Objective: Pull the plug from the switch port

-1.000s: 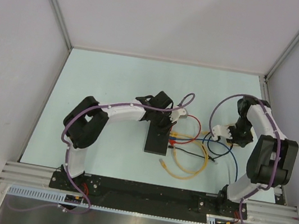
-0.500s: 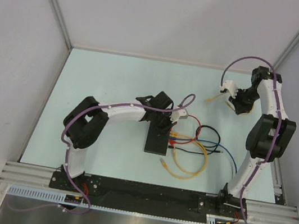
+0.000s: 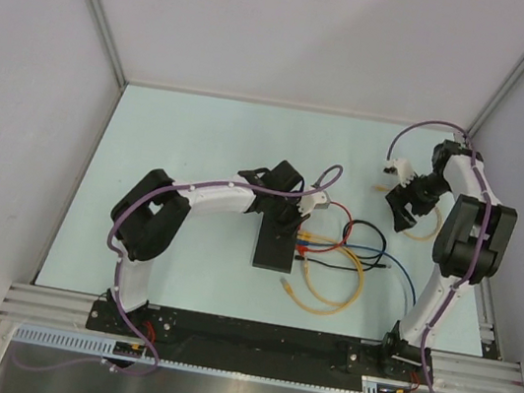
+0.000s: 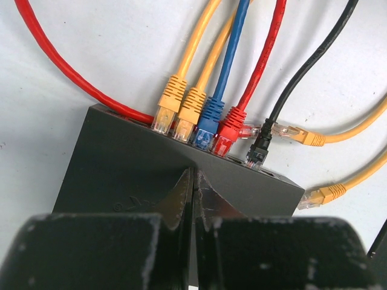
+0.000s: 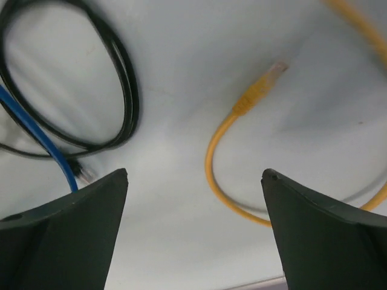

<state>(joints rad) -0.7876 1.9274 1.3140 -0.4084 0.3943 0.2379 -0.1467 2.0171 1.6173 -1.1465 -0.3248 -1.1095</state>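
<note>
Along the switch (image 4: 121, 163), five plugs (image 4: 208, 121), two yellow.

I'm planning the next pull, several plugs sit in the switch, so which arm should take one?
Right. The right gripper is open and empty, with a loose yellow cable below it. The left gripper is shut with its tips on the switch, apparently bracing it, so it is better left there.

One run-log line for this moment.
left end effector: shut, tips on switch | right end effector: open, empty | yellow cable: plug free, on table | switch: several plugs seated
</note>
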